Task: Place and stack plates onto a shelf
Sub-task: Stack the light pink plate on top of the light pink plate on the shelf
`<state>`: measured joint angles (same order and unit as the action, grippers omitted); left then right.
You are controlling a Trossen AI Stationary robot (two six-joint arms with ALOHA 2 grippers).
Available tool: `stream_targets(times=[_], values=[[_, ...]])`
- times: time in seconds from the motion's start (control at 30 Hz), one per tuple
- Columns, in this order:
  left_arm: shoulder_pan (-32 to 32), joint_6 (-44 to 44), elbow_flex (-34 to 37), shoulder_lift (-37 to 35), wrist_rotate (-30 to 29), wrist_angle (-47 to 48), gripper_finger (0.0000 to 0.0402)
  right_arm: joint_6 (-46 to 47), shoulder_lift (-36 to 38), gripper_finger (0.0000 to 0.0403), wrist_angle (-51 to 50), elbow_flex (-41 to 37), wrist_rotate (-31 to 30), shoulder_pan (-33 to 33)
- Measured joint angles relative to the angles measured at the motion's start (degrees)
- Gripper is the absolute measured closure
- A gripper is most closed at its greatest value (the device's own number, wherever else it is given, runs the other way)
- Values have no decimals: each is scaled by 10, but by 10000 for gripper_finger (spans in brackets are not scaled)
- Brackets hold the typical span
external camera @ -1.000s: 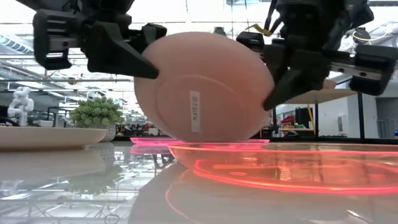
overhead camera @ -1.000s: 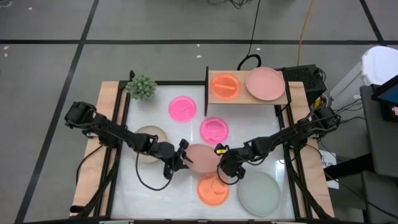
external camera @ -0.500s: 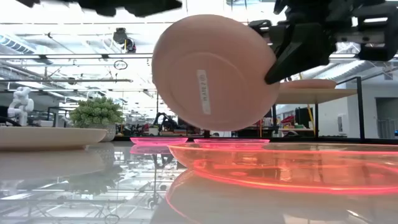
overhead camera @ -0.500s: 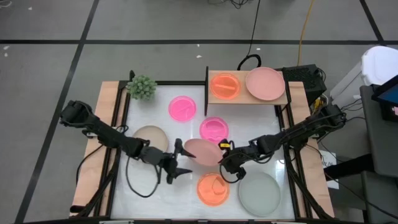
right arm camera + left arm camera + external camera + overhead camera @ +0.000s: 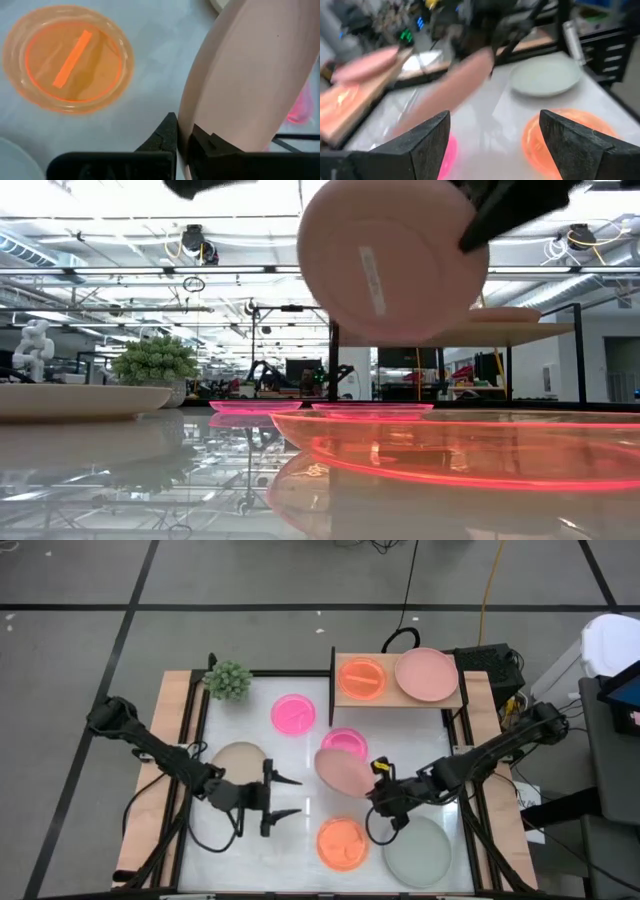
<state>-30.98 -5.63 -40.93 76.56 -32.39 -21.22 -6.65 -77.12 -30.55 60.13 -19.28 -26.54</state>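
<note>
High view, right fingers [image 5: 377, 783] clamped on dusty-pink plate [image 5: 343, 772] held aloft, left fingers [image 5: 290, 797] spread, empty

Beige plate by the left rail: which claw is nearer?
Left. The left claw hangs open just right of the beige plate; the right claw, gripping the pink plate, is farther right.

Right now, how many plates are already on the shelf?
2: an orange plate on the left part of the shelf, and a salmon-pink plate on its right part. Plates stacked beneath would be hidden.
</note>
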Motion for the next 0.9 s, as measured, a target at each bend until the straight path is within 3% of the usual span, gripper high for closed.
stream_targets(times=[0.2, 0.53, 0.9], values=[[0, 74, 0, 1, -36, 51, 89, 15, 0, 403, -133, 91, -27, 3], [1, 147, 0, 1, -38, 98, 89, 40, 0, 402, -301, 203, -111, 25], [-3, 196, 0, 1, -38, 141, 90, 34, 0, 400, -438, 268, -116, 110]])
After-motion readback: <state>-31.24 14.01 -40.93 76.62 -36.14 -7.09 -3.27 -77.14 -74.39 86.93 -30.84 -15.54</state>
